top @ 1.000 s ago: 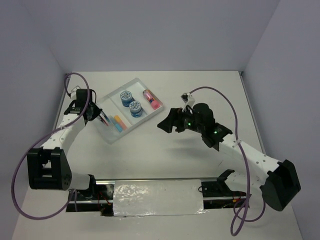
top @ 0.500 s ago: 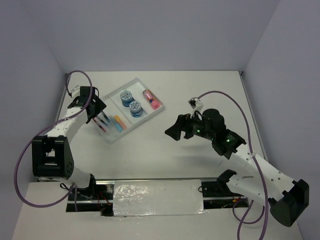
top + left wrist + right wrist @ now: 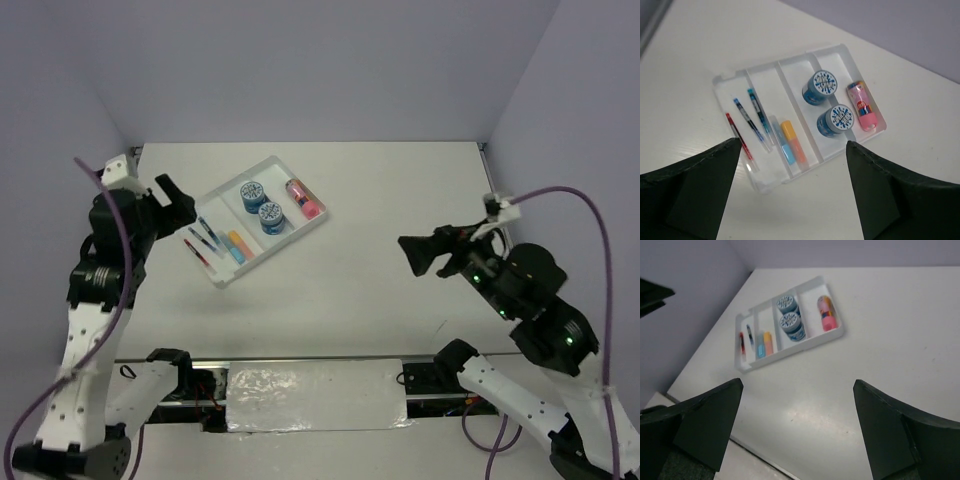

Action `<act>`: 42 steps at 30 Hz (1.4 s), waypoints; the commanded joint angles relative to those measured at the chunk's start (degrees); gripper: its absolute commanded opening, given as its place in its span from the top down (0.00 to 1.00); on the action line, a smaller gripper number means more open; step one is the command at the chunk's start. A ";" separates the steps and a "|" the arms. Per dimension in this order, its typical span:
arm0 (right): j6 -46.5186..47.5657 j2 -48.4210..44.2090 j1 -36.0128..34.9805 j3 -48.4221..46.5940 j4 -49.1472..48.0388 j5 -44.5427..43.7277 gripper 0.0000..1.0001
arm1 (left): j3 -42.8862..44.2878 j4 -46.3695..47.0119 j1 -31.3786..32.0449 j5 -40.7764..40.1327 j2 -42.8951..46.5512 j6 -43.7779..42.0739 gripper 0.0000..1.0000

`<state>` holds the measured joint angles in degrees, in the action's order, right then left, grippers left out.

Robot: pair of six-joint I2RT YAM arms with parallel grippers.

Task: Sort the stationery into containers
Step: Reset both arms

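Pale lilac walls enclose a white table (image 3: 400,190); both arms hang raised above it and neither touches anything. On the left gripper (image 3: 172,200) the dark fingers (image 3: 695,190) stand wide apart with nothing between them, and the wrist view looks down through that gap; the right gripper (image 3: 418,253) is likewise spread wide and holds nothing, its fingers (image 3: 705,420) framing the scene from well off to the right. Below the left gripper lies the white translucent tray (image 3: 764,85), set at an angle on the far left part of the table, its four long compartments side by side; all the stationery lies inside it. In the left wrist view the leftmost compartment holds the thin pens, a red pen (image 3: 740,141) and two blue pens (image 3: 747,120), lying roughly parallel; next comes the light-blue marker (image 3: 781,140) touching the orange-yellow marker (image 3: 792,142); the third compartment holds two round blue tubs (image 3: 820,86), upright, one behind the other; the pink tube (image 3: 862,105) lies alone in the last.
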<state>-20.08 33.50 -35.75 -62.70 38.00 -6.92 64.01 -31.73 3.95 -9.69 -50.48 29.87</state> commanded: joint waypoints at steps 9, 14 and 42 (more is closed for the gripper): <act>2.24 -6.94 -0.38 -9.11 21.85 -17.59 0.00 | -2.39 -15.12 -0.08 -8.77 23.55 -8.51 0.01; 1.71 -10.46 -0.29 -9.03 26.07 -23.13 0.00 | -5.72 -14.60 0.18 -9.55 32.97 -9.39 0.01; -0.23 -13.11 -0.29 -1.64 20.80 -21.74 0.00 | -5.21 -15.82 1.15 -10.26 34.57 -9.48 0.01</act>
<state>-19.62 19.16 -35.77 -65.21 62.28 -27.66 58.81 -49.69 4.78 -19.68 -14.81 22.17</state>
